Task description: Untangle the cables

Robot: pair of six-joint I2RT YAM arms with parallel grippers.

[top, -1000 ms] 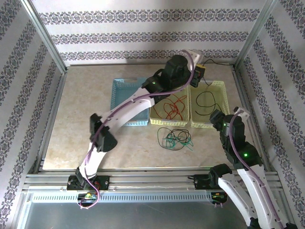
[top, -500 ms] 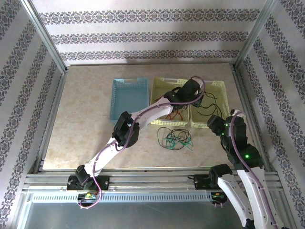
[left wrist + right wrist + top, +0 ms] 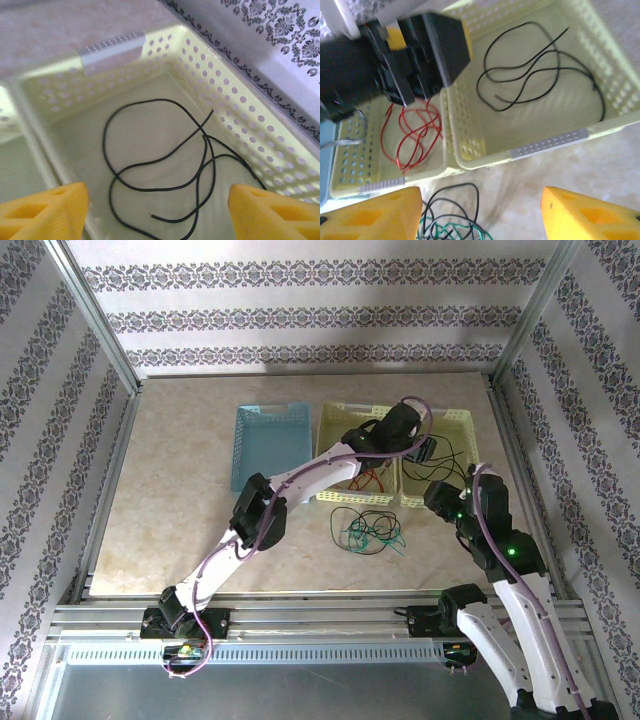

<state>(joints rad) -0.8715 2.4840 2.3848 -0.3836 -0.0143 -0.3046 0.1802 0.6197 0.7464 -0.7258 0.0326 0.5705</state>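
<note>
**Asker:** Where are the cables?

**Describer:** Two black cables lie looped in the right yellow basket (image 3: pixel 250 115), at the centre of the left wrist view. A red cable (image 3: pixel 412 135) lies in the middle yellow basket (image 3: pixel 350 165), on the left of the right wrist view. A green-and-black tangle (image 3: pixel 368 530) sits on the table (image 3: pixel 170 490), just below the baskets in the top view.

**Asker:** And the grippers?

**Describer:** The left gripper (image 3: pixel 160 210) hangs over the black cables, fingers spread wide, holding nothing. The right gripper (image 3: pixel 480 215), at its view's lower edge, is likewise spread and empty.
</note>
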